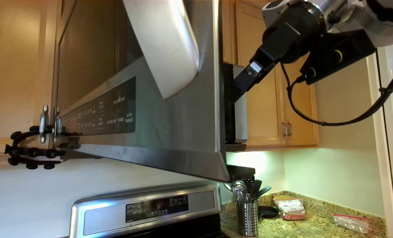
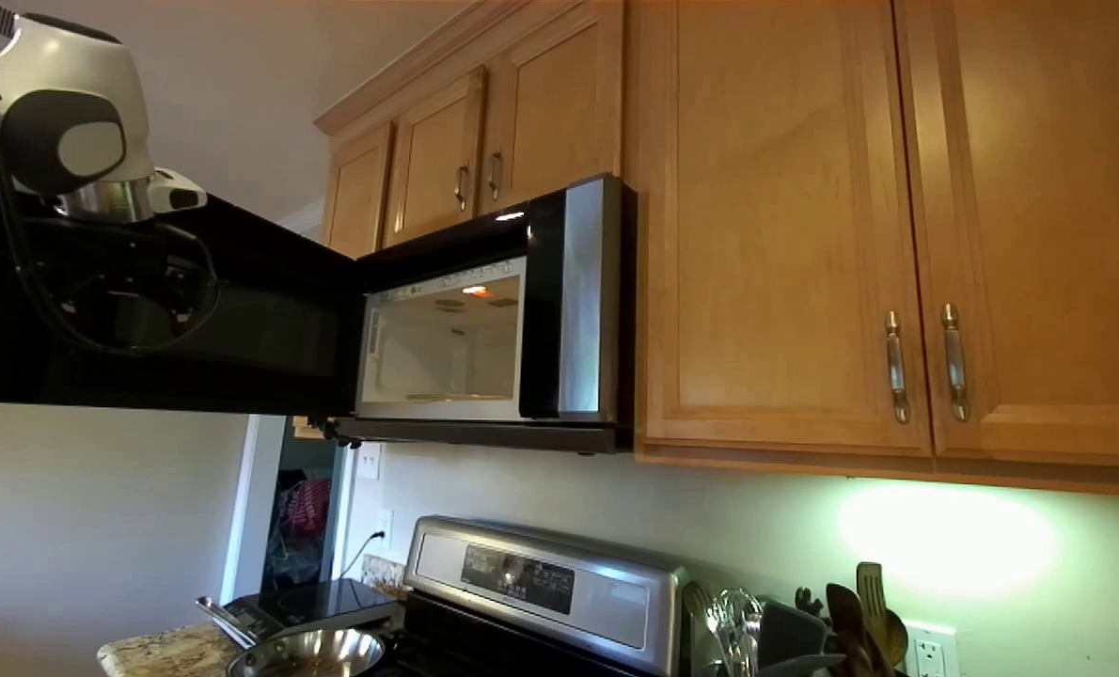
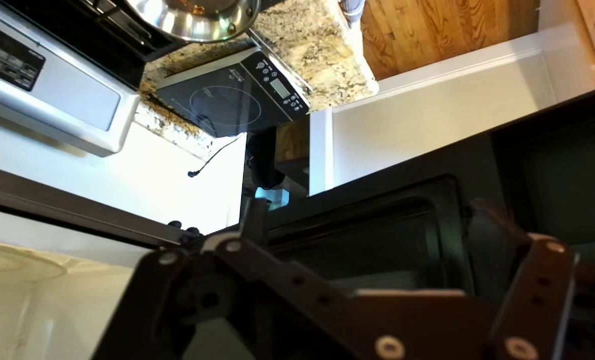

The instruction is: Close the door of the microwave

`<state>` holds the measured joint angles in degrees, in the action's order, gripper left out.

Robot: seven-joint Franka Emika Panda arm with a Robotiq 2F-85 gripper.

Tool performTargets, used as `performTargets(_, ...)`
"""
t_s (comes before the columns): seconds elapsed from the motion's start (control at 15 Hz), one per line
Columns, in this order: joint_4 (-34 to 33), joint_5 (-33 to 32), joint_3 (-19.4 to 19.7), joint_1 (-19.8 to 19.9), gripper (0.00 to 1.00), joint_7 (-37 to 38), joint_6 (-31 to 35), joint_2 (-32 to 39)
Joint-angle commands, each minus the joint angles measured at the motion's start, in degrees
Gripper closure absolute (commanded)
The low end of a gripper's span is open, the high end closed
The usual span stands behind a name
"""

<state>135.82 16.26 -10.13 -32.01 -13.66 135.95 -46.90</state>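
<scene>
The microwave door (image 1: 183, 122) stands wide open. Its steel outer face and bar handle (image 1: 180, 49) fill much of an exterior view. Its black inner face (image 2: 287, 329) shows in an exterior view, and its inner window frame (image 3: 427, 165) in the wrist view. The microwave (image 2: 583, 301) has a lit, open cavity and a steel strip at its right side. My gripper (image 3: 376, 217) is on the door's inner side, fingers spread wide with nothing between them. In an exterior view the fingertips (image 1: 233, 94) are partly hidden behind the door's edge. I cannot tell whether they touch it.
Wooden cabinets (image 2: 785, 226) flank the microwave. A black flexible tripod (image 1: 34, 152) grips cabinet handles near the hinge side. Below are a stove (image 1: 147, 208), a utensil holder (image 1: 248, 218), a steel pan (image 2: 315, 652) and a portable cooktop (image 3: 227, 100). A cable (image 1: 348, 122) hangs from the arm.
</scene>
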Motion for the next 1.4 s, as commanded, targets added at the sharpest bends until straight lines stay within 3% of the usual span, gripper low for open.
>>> performTargets(0.0,0.2,0.1,-0.1,-0.2,0.0,-0.1,-0.2,0.1)
performTargets(0.33,0.5,0.1,-0.2,-0.3,0.0,0.0,-0.2,0.1)
performTargets(0.8,-3.7,5.1,0.0,-10.4,0.0,-5.1,6.4,7.4)
performTargets(1.33,-8.5,5.7,1.2,-17.5,0.0,-8.3,4.0,11.4)
